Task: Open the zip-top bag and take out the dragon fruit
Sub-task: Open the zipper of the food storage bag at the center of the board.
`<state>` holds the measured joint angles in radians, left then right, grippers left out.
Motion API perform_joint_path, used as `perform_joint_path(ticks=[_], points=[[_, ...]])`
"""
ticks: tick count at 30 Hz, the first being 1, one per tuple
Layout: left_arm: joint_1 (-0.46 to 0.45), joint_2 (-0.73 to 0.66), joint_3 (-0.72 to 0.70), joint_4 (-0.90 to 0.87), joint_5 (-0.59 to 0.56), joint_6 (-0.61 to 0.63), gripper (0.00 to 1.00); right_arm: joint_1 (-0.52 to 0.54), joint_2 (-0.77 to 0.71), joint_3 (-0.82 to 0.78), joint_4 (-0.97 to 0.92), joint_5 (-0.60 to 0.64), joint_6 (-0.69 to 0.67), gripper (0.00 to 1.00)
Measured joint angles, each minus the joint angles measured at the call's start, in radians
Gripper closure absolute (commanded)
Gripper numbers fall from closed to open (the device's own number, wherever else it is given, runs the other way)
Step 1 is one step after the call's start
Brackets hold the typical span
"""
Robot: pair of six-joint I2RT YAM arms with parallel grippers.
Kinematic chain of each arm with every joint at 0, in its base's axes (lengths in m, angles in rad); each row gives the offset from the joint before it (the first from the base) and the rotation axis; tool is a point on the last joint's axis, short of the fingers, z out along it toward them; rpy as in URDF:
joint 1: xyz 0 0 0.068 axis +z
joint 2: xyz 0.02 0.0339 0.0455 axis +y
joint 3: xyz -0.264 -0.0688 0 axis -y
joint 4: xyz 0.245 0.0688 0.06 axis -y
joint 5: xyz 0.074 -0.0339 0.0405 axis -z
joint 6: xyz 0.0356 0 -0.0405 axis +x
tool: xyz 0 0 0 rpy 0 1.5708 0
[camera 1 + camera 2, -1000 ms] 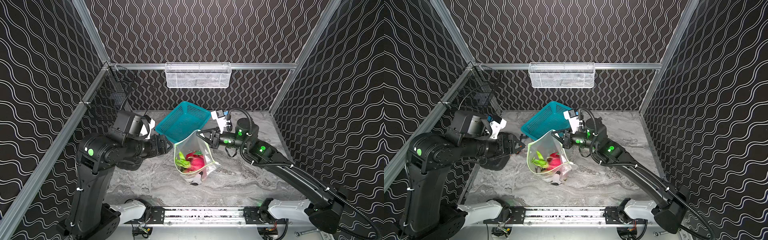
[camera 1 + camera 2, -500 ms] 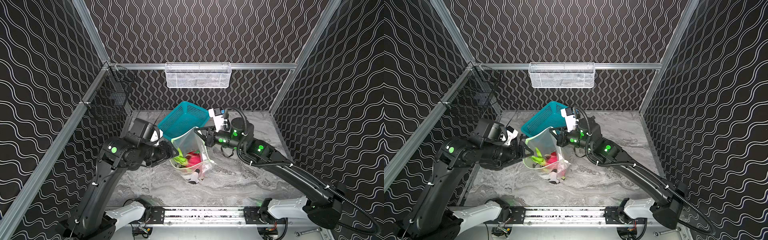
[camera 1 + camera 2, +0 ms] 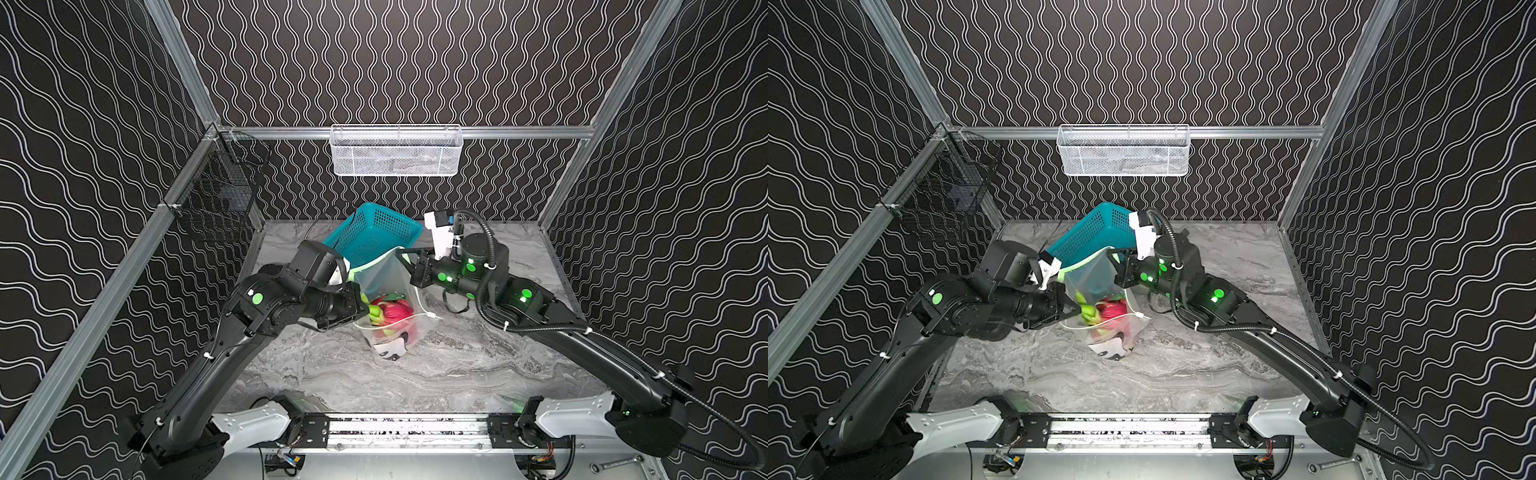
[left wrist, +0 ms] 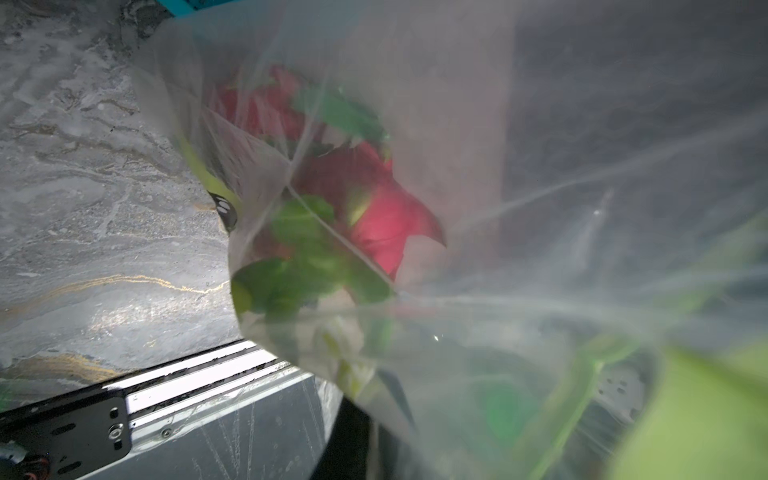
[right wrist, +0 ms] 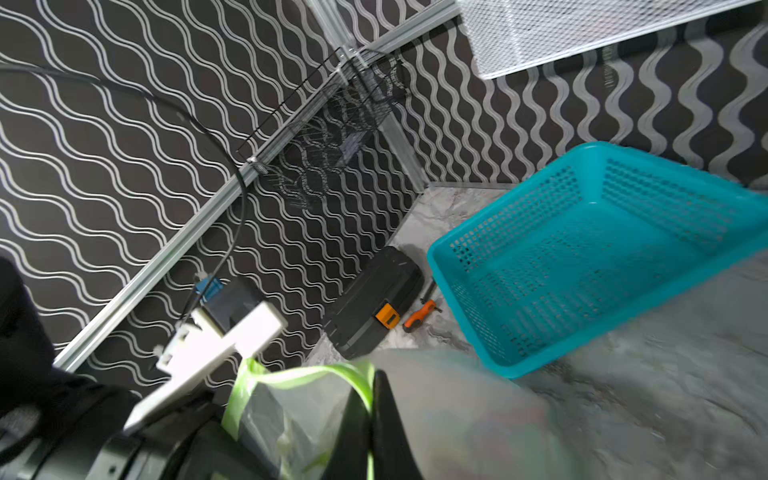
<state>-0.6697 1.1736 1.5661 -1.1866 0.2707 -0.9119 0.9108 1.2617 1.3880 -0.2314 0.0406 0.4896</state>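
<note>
Two grippers meet at one large clear plastic zip-top bag [image 3: 388,276] with a lime-green zip strip and a panda print. It hangs above the middle of the grey marbled desk [image 3: 457,365], just at 6 o'clock of the teal plastic mesh basket [image 3: 376,235].

The right gripper [image 3: 409,258] is clamped on the bag's lip at the green strip, on the 2 o'clock side of the mouth, and holds that side up. The left gripper [image 3: 362,309] comes in from 9 o'clock with its jaws pressed together, up at the left edge of the bag's mouth. From above it appears right against the green scales of the pink-red dragon fruit [image 3: 395,312]. I cannot tell whether it pinches film, a scale or nothing, because the left wrist view shows the fruit only through blurred plastic.

The mouth looks parted, so the step in hand seems to be getting a hold on the fruit. To do it well, I judge the right gripper should hold the lip high and firm. The left should draw slowly toward 9 o'clock and upward. If film is caught in the pinch, the whole bag may drag or tip.

The bag's long axis runs nearly upright, with the panda-printed base hanging above the desk and the mouth upward, leaning toward 12 o'clock. The fruit lies low inside with its green scales turned toward 9 o'clock; its own long axis is unclear.
</note>
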Motion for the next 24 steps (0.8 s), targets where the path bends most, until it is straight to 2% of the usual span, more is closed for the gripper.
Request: perform_joint_path(ticks=[4, 7, 12, 21, 24], points=[[0.000, 0.087, 0.061, 0.043, 0.028, 0.020, 1.00, 0.001, -0.082, -0.006, -0.068, 0.089, -0.045, 1.00], [-0.002, 0.193, 0.158, 0.069, 0.054, 0.052, 1.00, -0.005, -0.127, 0.016, -0.117, 0.163, -0.090, 1.00], [-0.004, 0.308, 0.298, 0.070, 0.058, 0.122, 1.00, -0.037, -0.159, 0.039, -0.161, 0.210, -0.135, 1.00], [-0.003, 0.204, 0.309, -0.069, 0.004, 0.159, 1.00, -0.041, -0.078, 0.041, -0.154, 0.089, -0.129, 1.00], [-0.002, 0.169, 0.372, -0.168, -0.037, 0.159, 1.00, -0.041, -0.021, 0.054, -0.135, 0.021, -0.095, 1.00]])
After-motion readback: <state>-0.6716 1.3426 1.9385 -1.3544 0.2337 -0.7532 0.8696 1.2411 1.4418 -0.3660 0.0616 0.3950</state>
